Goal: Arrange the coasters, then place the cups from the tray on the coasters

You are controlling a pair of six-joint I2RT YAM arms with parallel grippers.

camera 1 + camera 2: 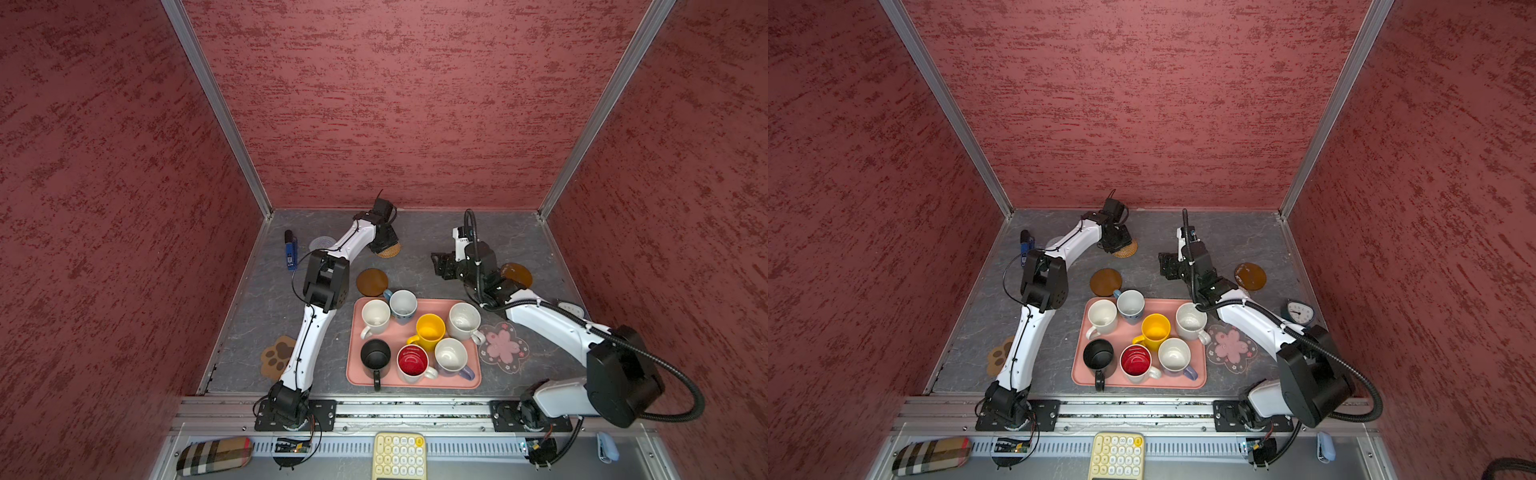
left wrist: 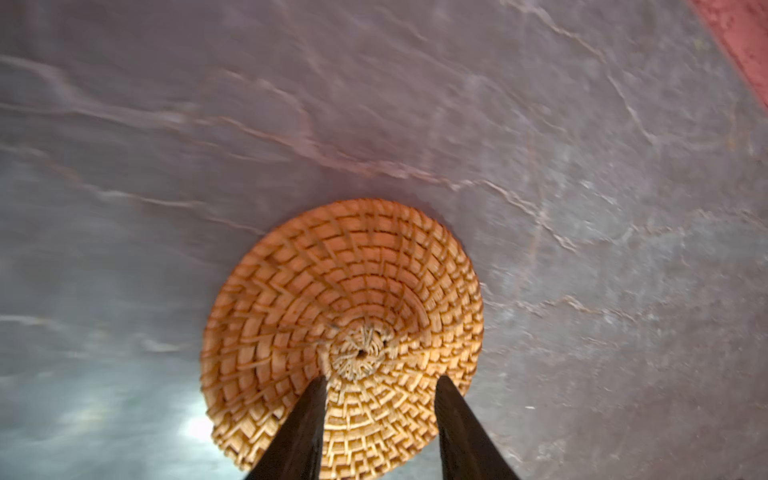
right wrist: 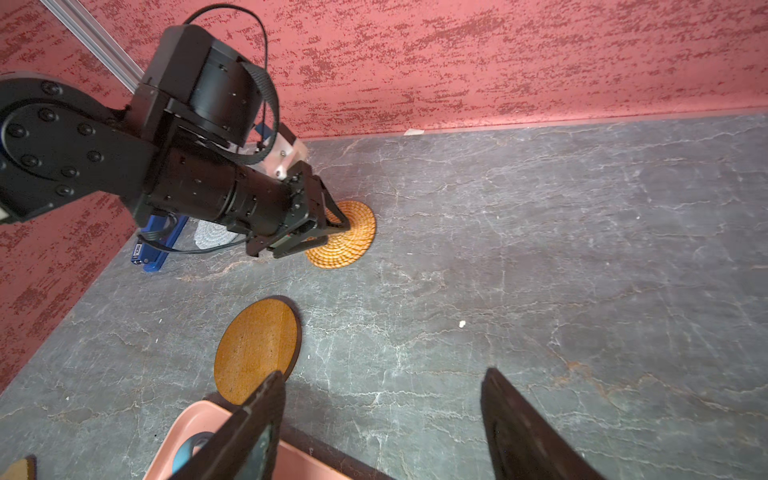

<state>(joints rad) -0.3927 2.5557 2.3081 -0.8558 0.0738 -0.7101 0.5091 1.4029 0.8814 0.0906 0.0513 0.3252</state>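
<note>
My left gripper (image 2: pixel 382 379) is partly shut, its two fingertips down on the round wicker coaster (image 2: pixel 340 291), which lies flat near the back wall (image 1: pixel 390 250). My right gripper (image 3: pixel 384 372) hangs open and empty above bare table behind the tray (image 1: pixel 415 380). The salmon-pink tray holds several cups, among them a yellow one (image 1: pixel 430 330), a black one (image 1: pixel 375 356) and a white one with a red inside (image 1: pixel 412 362). Other coasters lie around: a brown disc (image 1: pixel 372 282), another brown disc (image 1: pixel 517 274), a paw shape (image 1: pixel 277 351), a pink flower (image 1: pixel 503 347) and a grey woven one (image 1: pixel 322 243).
A blue device (image 1: pixel 291 251) lies at the back left beside the grey coaster. A small clock (image 1: pixel 1300 311) stands at the right. Red walls close in three sides. A yellow keypad (image 1: pixel 399 455) and a plaid case (image 1: pixel 214 455) sit on the front ledge.
</note>
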